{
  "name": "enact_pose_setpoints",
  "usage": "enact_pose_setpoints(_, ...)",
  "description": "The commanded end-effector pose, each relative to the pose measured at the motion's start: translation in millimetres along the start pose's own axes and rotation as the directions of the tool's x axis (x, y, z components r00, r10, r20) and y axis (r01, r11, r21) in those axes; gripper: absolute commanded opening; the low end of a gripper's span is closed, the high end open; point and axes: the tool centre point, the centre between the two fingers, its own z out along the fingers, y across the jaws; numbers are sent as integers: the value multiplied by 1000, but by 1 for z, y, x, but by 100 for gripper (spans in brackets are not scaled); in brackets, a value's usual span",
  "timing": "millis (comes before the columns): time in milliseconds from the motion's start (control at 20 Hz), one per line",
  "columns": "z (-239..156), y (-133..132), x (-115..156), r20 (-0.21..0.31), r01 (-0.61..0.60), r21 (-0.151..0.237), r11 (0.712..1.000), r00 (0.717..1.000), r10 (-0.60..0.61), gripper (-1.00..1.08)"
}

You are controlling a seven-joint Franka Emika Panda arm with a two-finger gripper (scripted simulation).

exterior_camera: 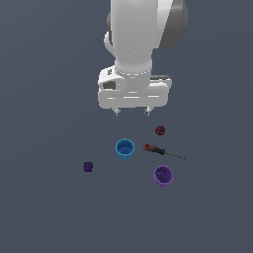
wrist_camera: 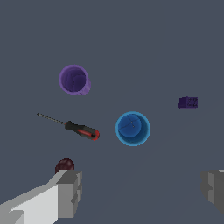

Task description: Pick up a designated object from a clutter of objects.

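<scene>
Seen from the exterior view, the gripper (exterior_camera: 132,112) hangs high above the floor with its two fingertips spread and nothing between them, while the block (exterior_camera: 88,166), tiny and dark purple, sits alone well off to that view's left of the blue cup (exterior_camera: 125,148); the screwdriver (exterior_camera: 161,151), the red lump (exterior_camera: 159,130) and the purple cup (exterior_camera: 163,175) all lie on the other side, so the block has free room around it. From the wrist view, the fingers (wrist_camera: 65,192) stand wide apart at the frame's edge, holding nothing, and the block (wrist_camera: 188,102) lies beyond the blue cup (wrist_camera: 133,128), apart from it. Judging by this, the reach has hardly begun: the hand should travel sideways until the block is centred between the tips, keep clear of the blue cup's rim on the way, then descend straight and low, since so small a piece leaves little to grip
</scene>
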Motion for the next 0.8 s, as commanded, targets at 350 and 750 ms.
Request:
enact_pose_setpoints(350,19,19,16,-1,-4,2,1000,1000,4,100)
enact_pose_setpoints(750,65,65,45,-4,-13,2,1000,1000,13,100)
